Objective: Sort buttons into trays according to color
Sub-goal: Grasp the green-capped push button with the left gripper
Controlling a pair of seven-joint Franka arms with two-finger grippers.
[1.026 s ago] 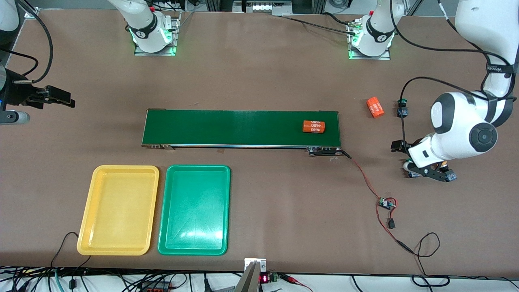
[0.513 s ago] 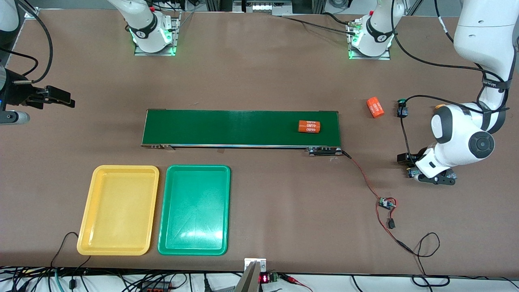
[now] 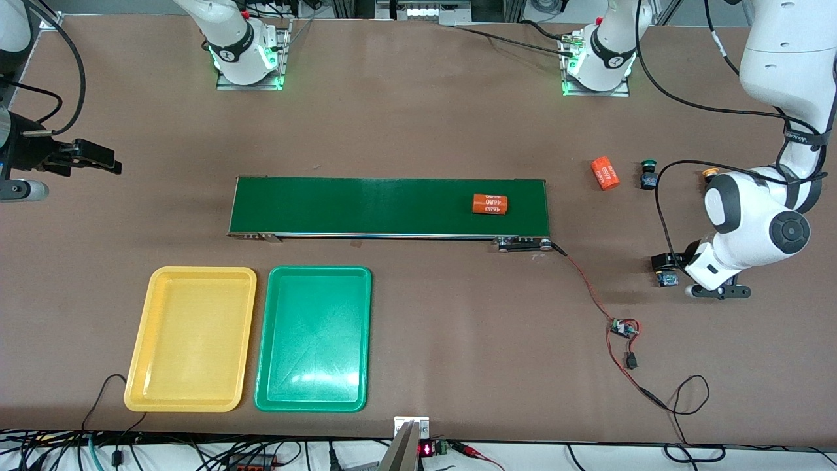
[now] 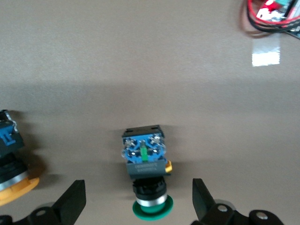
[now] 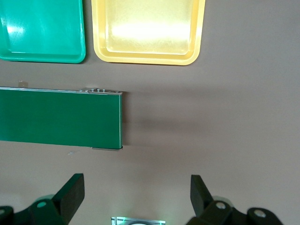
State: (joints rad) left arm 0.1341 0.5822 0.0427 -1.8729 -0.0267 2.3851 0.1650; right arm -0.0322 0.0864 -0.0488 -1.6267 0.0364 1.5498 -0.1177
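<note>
Two shallow rectangular trays with rounded corners lie side by side on the desk, toward the right arm's end and nearer the front camera than the conveyor belt: the yellow tray (image 3: 190, 339) and, just beside it toward the left arm's end, the green tray (image 3: 313, 339). Both hold nothing.

Toward the left arm's end, a green-capped button (image 3: 648, 174) stands beside a yellow-orange-capped button (image 3: 709, 174), apart from each other. Another green-capped button (image 4: 146, 174) lies on its side, its blue-and-black body showing. Near it lies a second yellow-orange-capped button (image 4: 10, 165), only partly in view.
</note>
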